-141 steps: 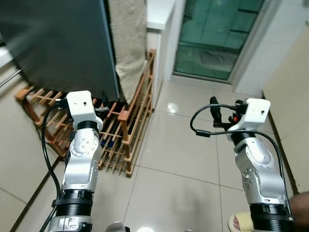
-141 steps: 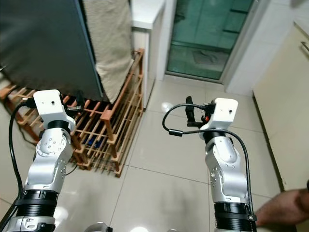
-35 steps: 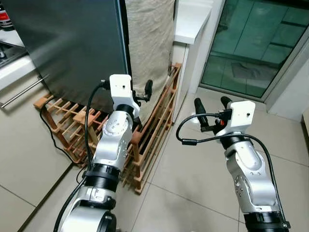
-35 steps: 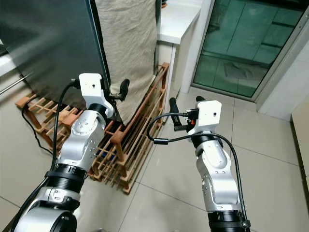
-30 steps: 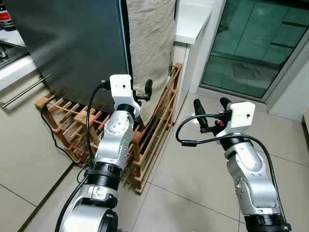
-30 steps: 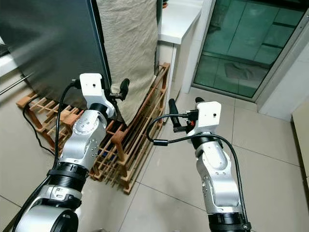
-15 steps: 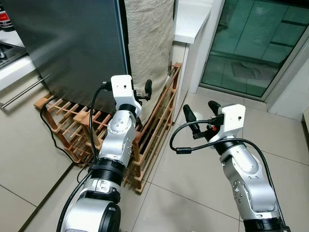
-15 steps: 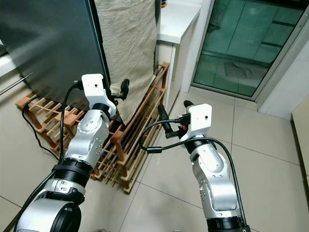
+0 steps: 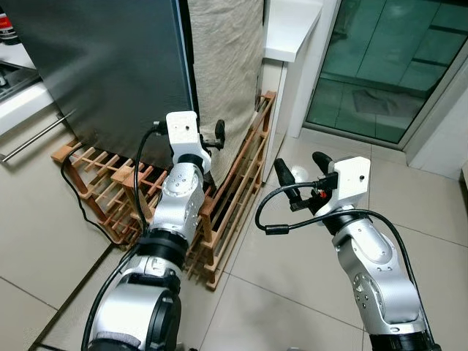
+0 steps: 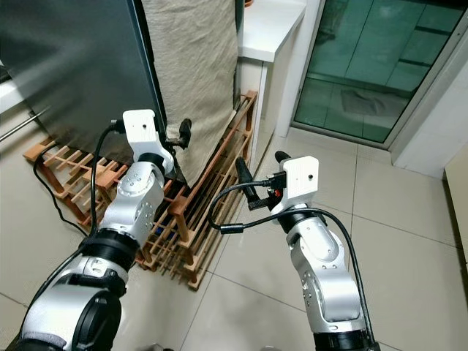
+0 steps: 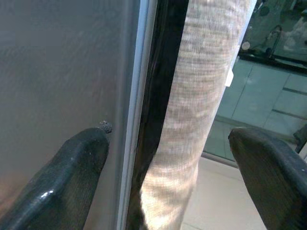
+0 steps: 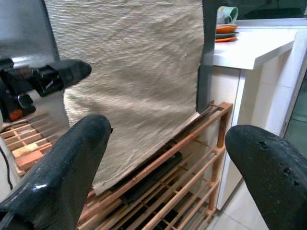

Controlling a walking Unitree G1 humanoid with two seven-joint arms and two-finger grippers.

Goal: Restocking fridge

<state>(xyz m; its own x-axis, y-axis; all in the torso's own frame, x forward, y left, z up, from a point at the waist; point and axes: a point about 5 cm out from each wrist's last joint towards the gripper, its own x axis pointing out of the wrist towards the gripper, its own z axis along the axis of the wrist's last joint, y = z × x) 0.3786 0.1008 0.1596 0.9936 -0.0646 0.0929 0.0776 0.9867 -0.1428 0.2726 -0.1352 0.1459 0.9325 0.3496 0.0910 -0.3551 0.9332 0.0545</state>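
Both pairs of jaws are spread wide with nothing between them. I have the left gripper raised against the fridge, right at the door's front edge, where the dark seam runs between the grey door face and the beige cloth hanging down the fridge's side. In the left wrist view one finger sits over the door face and the other well out past the cloth, so the door edge lies between them. The right gripper hovers above the tiled floor, near the corner of the wooden rack the fridge stands on, pointing toward the cloth.

I judge the step in hand is getting the door open; nothing is stocked yet, and I see no goods to load. To do it well, I would ease the left fingers in until one hooks behind the door edge at the seam, not onto the cloth, which would slip or bunch. Then pull along the door's swing arc, slowly, because the seal may resist. I would keep the right arm clear of the door's path and watch the black cable by the rack.
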